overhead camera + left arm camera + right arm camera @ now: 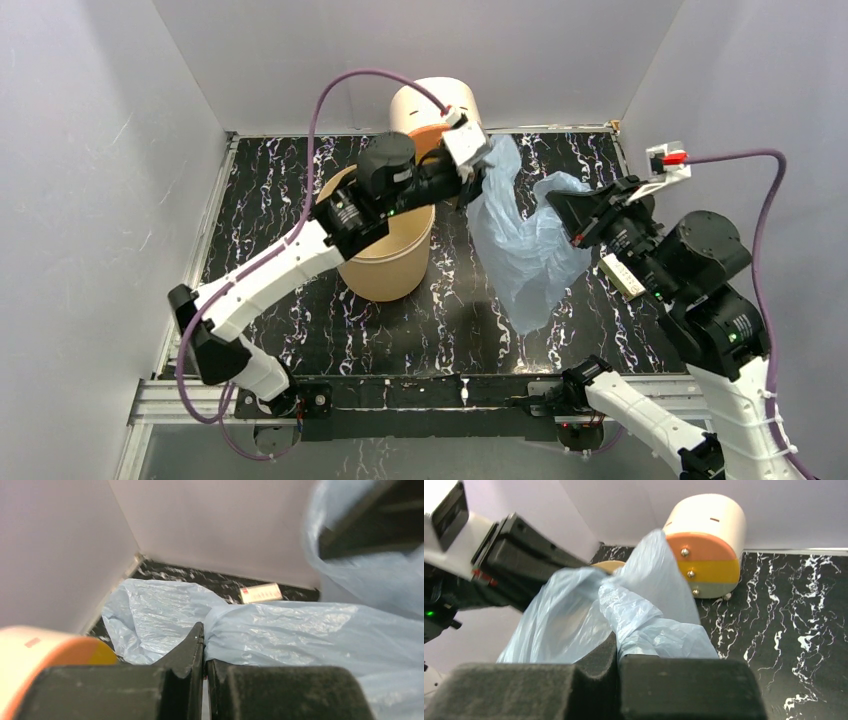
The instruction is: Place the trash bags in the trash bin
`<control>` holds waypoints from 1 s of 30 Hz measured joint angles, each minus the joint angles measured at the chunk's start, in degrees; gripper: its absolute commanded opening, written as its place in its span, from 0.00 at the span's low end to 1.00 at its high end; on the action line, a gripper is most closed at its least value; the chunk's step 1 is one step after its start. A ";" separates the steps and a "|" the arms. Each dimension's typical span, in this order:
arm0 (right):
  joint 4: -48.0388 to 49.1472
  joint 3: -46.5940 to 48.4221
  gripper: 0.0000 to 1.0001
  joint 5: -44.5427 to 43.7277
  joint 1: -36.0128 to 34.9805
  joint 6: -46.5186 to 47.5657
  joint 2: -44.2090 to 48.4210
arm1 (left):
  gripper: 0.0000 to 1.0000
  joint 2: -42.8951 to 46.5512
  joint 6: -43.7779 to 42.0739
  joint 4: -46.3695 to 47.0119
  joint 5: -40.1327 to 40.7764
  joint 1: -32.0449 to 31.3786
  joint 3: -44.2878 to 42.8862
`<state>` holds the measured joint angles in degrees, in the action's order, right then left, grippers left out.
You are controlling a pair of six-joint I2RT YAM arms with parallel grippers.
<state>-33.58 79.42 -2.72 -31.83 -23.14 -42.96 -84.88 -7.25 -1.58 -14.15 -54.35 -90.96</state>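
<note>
White walls (100,150) on three sides, black surface (470,320) with white marbling. Tan trash bin (385,275) stands upright left of centre with its mouth open, partly covered by the left arm reaching across it. Cream cylinder (425,100) with an orange and yellow front sits behind the bin, close to the back wall. The right wrist view shows three small screws down its face.

Pale-blue trash bag (520,250) is wholly outside the bin, to its right, strung up between the two arms. Left pincer (483,168) is pressed together on the bag's upper end, just right of the cylinder. In the left wrist view its black fingers (185,652) are closed, with blue film bunched at the tips. Right pincer (563,208) is also pressed together, pinching another fold of the bag's top. The right wrist view shows film coming out from between the dark pads.

Bag sags between the two grips and hangs down in a long crinkled sheet. Its lower end reaches toward the surface, cannot tell if it touches. Small pale box (622,275) with red print lies on the surface near the right wall, beside the right arm. Purple cables (330,100) loop from both wrists.
</note>
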 measured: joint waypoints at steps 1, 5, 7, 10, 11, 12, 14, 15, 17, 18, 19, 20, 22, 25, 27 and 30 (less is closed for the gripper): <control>0.22 0.00 0.02 -0.39 0.00 0.02 0.70 | 0.00 -1.68 -0.72 0.46 0.04 0.46 -2.64; 1.49 -0.48 0.01 -0.24 0.00 -0.28 1.81 | 0.00 -7.02 -4.20 0.85 0.26 1.97 -13.18; 2.05 -1.42 0.00 0.09 0.00 -0.81 1.84 | 0.00 -9.51 -6.51 -0.11 0.52 2.49 -19.06; 2.23 -3.26 0.00 0.52 0.00 -2.05 1.62 | 0.00 -10.29 -10.34 -0.66 1.92 2.67 -22.91; 2.25 -3.82 0.00 0.63 0.00 -2.27 1.60 | 0.00 -9.79 -11.47 -0.76 2.73 2.64 -22.77; 2.47 -4.68 0.00 1.05 0.00 -2.73 1.53 | 0.00 -9.27 -12.26 -0.87 3.34 2.64 -22.56; 2.51 -5.84 0.00 1.46 0.00 -3.65 1.14 | 0.00 -7.37 -13.90 -1.51 5.09 2.64 -20.72; 2.56 -6.25 0.00 1.62 0.00 -3.91 0.83 | 0.00 -6.21 -14.56 -1.77 5.99 2.64 -19.43; 2.71 -6.95 0.00 1.64 0.00 -4.46 0.04 | 0.00 -2.99 -15.34 -2.19 7.72 2.64 -15.56; 2.71 -7.17 0.00 1.64 0.00 -4.81 -0.39 | 0.00 -0.79 -15.72 -2.03 8.61 2.64 -12.87; 2.67 -7.23 0.00 1.64 0.00 -5.14 -0.98 | 0.00 1.51 -15.98 -2.14 9.64 2.64 -10.27; 2.84 -7.23 0.00 1.64 0.00 -5.38 -1.64 | 0.00 3.63 -16.20 -2.47 10.80 2.64 -8.33; 3.10 -7.23 0.00 1.70 0.00 -5.79 -2.75 | 0.00 6.40 -16.76 -3.85 12.72 2.64 -6.99; 3.39 -7.23 0.00 1.70 0.00 -6.64 -3.93 | 0.00 9.40 -17.25 -5.46 14.45 2.64 -6.99; 3.39 -7.23 0.00 1.73 0.00 -6.91 -4.96 | 0.00 11.10 -17.27 -5.64 14.56 2.64 -6.51; 3.39 -7.23 0.00 1.90 0.00 -7.15 -5.77 | 0.00 12.24 -16.94 -6.80 14.60 2.64 -6.23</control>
<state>-30.20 72.18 -0.82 -31.83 -30.28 -48.73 -72.64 -24.18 -8.38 0.45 -51.70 -97.19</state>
